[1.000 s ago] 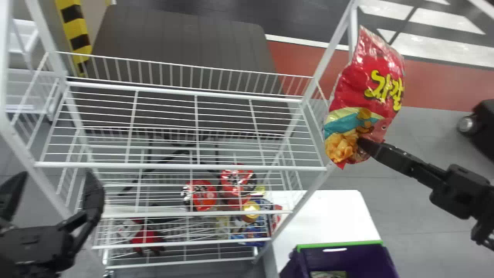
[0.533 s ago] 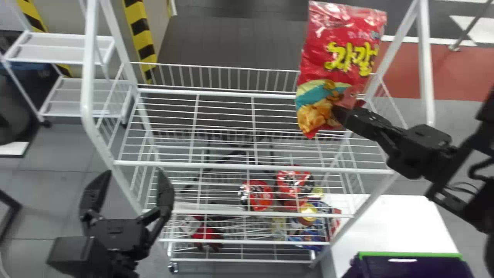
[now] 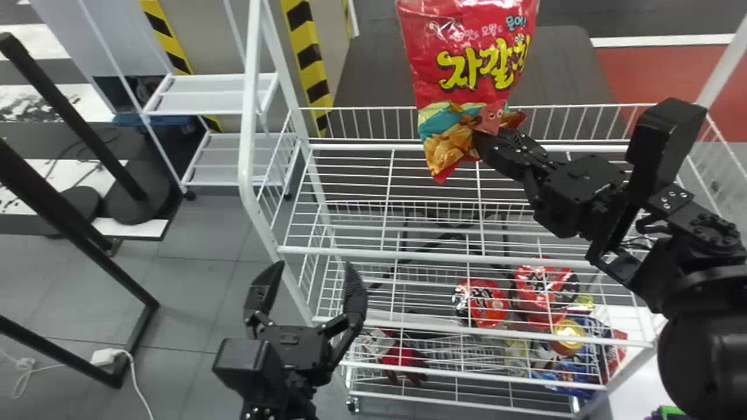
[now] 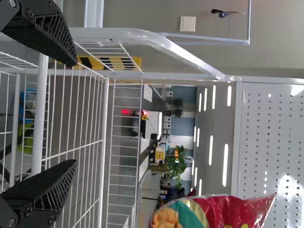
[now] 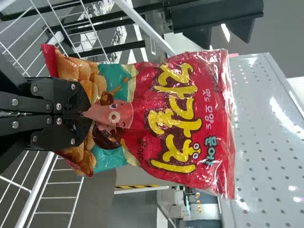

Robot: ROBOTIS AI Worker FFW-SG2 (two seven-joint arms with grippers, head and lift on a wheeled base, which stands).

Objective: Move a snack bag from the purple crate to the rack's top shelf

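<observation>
1. One red snack bag (image 3: 467,64), glossy film, yellow lettering, chip picture and teal patch at its lower end; held roughly upright, lettered face towards my head camera, raised above the wires of the rack's top shelf (image 3: 379,252)
2. One right gripper (image 3: 490,143), black, flat-fingered; jaws closed on the bag's lower end, wrist view showing the film pinched between them. I have its arm coming in over the right part of the rack
3. One left gripper (image 3: 312,277), black; jaws spread wide, nothing between them, idle near the rack's front left corner
4. One rack, white metal tube and wire, several tiers, railed at the back and sides
5. Lower-tier stock, as I see it through the wires: two red-and-black round packs (image 3: 487,303) side by side, one blue packet (image 3: 569,376) near the right end
6. One purple crate, its green rim (image 3: 671,411) just inside the bottom right corner of my head view
7. One small white shelf unit (image 3: 216,96), standing left of the rack
</observation>
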